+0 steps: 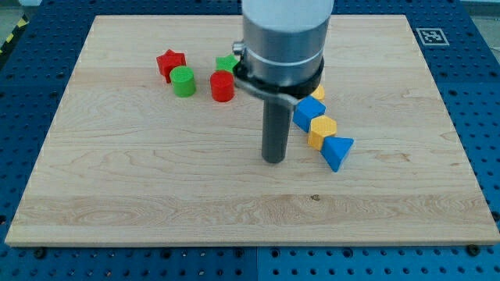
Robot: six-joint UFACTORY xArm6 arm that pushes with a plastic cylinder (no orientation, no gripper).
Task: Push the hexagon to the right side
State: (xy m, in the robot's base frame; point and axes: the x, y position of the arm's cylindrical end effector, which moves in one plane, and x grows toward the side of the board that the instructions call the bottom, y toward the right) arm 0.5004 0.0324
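A yellow hexagon [321,131] lies right of centre on the wooden board [117,179], in a diagonal line of touching blocks. A blue cube [308,112] sits just above and left of it, and a blue triangle [337,151] just below and right of it. Another yellow block [318,93] peeks out behind the arm at the line's top; its shape is hidden. My tip [273,160] rests on the board to the left of the hexagon, a short gap away, not touching any block.
A red star [170,62], a green cylinder [183,81] and a red cylinder [222,86] stand in the upper left. A green block [226,63] is partly hidden behind the arm body [283,39]. A marker tag [430,36] lies beyond the top right corner.
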